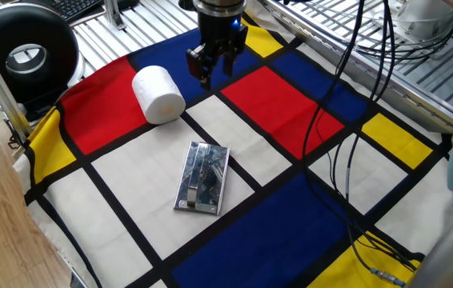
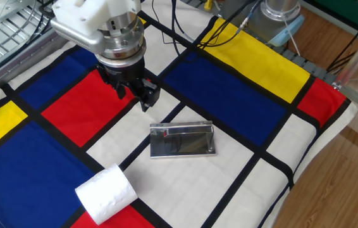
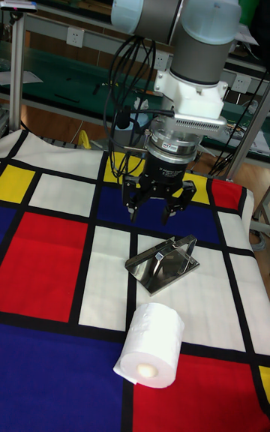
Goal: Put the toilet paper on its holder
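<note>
The arm above the tool [image 1: 215,66] is cut off by the top edge in both fixed views. The near corner of the table [image 2: 52,218] is cropped at the bottom edge in the other fixed view. The hinged bar of the holder [image 1: 202,177] can be made out against the plate's reflections.

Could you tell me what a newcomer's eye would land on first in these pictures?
Probably the cloth itself: bold red, blue, yellow and white blocks with black lines covering the table. Next, the arm's open gripper hanging above the cloth, holding nothing. Below it the shiny holder lies flat on a white block, and the toilet paper lies on its side apart from it, at the edge of a red block.
</note>
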`<state>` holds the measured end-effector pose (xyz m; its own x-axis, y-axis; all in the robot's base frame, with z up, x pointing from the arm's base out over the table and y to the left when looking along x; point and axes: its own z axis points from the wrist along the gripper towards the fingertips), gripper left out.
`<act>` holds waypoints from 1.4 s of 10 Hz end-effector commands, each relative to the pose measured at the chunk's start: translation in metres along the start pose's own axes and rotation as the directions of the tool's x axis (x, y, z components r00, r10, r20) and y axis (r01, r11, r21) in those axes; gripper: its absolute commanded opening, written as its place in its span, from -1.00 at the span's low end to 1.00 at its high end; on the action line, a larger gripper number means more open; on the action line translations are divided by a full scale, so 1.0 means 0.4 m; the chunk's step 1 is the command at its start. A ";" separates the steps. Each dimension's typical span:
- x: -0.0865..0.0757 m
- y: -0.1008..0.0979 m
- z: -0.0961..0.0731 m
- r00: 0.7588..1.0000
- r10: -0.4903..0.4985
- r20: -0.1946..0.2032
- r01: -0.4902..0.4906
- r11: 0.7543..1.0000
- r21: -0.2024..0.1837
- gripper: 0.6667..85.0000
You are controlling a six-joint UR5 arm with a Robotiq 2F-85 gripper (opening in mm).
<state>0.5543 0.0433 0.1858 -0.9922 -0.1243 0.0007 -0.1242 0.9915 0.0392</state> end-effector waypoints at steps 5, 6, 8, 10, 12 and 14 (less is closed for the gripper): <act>0.043 0.032 -0.009 0.998 -0.001 -0.067 -0.002 0.999 -0.038 0.37; 0.042 0.033 -0.014 0.998 0.013 -0.062 -0.015 0.999 -0.040 0.37; 0.025 0.025 -0.010 0.998 0.057 -0.038 -0.058 0.998 -0.028 0.37; 0.007 0.039 0.001 0.994 0.104 -0.019 -0.105 0.993 -0.050 0.35; 0.015 0.011 0.007 0.997 0.069 -0.029 -0.069 0.998 -0.004 0.35; 0.015 0.025 0.009 0.997 0.074 -0.031 -0.075 0.997 -0.020 0.33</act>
<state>0.5480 0.0485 0.1828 -0.9978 -0.0588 0.0308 -0.0574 0.9973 0.0460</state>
